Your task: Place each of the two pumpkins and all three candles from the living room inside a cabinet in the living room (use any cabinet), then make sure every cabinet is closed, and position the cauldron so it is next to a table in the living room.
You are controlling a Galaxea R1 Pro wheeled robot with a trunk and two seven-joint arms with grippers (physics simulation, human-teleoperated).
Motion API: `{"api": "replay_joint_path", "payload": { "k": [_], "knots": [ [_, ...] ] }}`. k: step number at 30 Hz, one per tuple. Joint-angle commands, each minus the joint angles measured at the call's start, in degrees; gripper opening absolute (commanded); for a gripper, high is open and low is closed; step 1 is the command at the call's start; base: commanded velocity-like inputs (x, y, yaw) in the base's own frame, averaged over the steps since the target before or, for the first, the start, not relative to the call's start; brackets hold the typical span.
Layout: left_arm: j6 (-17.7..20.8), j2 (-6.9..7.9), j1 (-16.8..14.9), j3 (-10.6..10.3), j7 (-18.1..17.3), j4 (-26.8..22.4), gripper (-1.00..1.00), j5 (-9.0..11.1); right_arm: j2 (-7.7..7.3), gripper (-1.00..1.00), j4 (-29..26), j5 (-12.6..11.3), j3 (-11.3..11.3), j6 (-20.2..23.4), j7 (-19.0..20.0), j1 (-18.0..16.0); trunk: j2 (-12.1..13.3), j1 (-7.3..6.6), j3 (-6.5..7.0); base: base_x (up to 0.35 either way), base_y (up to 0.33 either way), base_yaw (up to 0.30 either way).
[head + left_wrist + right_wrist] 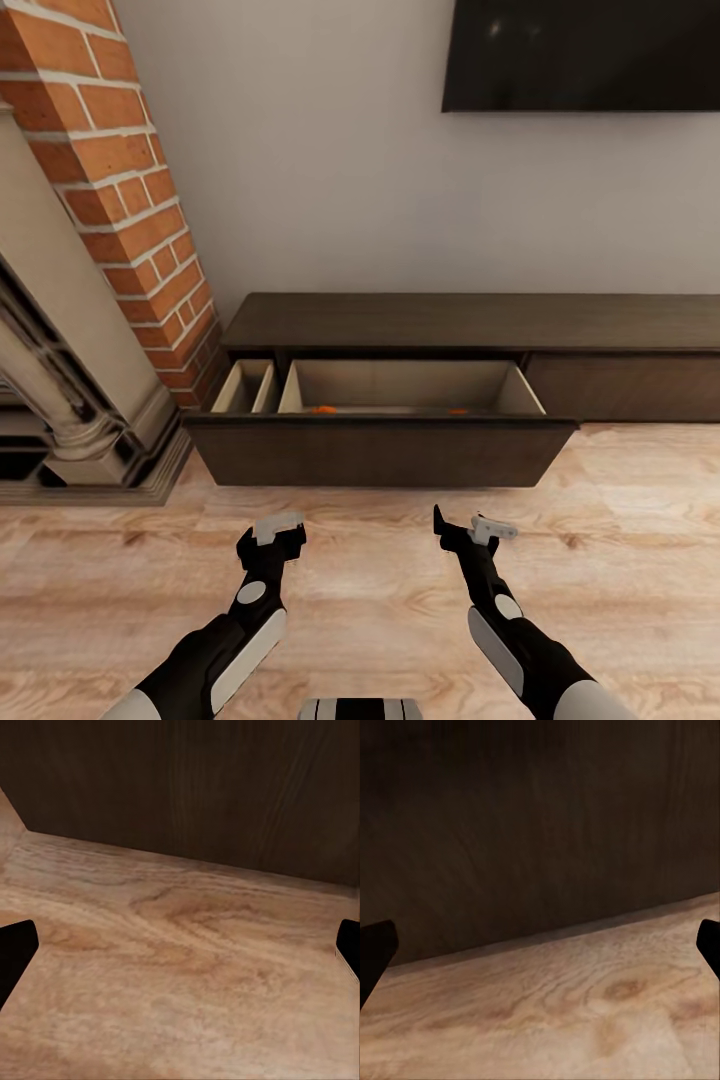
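Note:
The long dark-brown cabinet [470, 325] stands against the wall with its wide left drawer [380, 450] pulled out. Over the drawer's front edge peek the tops of two orange pumpkins [323, 409] [457, 410] lying inside the beige interior. Candles and the cauldron are out of view. My left gripper [278, 535] [180, 952] and right gripper [465, 530] [540, 952] hover over the floor just in front of the drawer front. Both are open and hold nothing. Each wrist view faces the dark drawer front [195, 787] [532, 825] across the floorboards.
A brick chimney column [130, 170] and a stone fireplace surround [70, 400] stand at the left, close to the drawer's corner. A dark TV [580, 55] hangs on the wall above. Light wood floor [380, 600] spreads around my arms.

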Motion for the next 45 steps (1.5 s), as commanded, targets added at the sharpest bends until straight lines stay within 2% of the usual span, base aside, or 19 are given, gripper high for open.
{"api": "replay_joint_path", "payload": {
  "k": [1,45],
  "knots": [
    [-0.26,0.07,-0.07,-0.3,0.39,-0.06,1.0,0.54,-0.08,1.0,-0.03,-0.36,0.48,-0.24,-0.5,-0.06,-0.02,0.01,-0.05,0.237,0.0,0.0],
    [-0.52,0.16,-0.07,-0.3,0.39,0.01,1.0,0.57,-0.1,1.0,-0.03,-0.74,0.48,-0.24,-0.45,-0.06,-0.02,0.01,-0.05,0.208,0.0,0.0]
  ]
}}
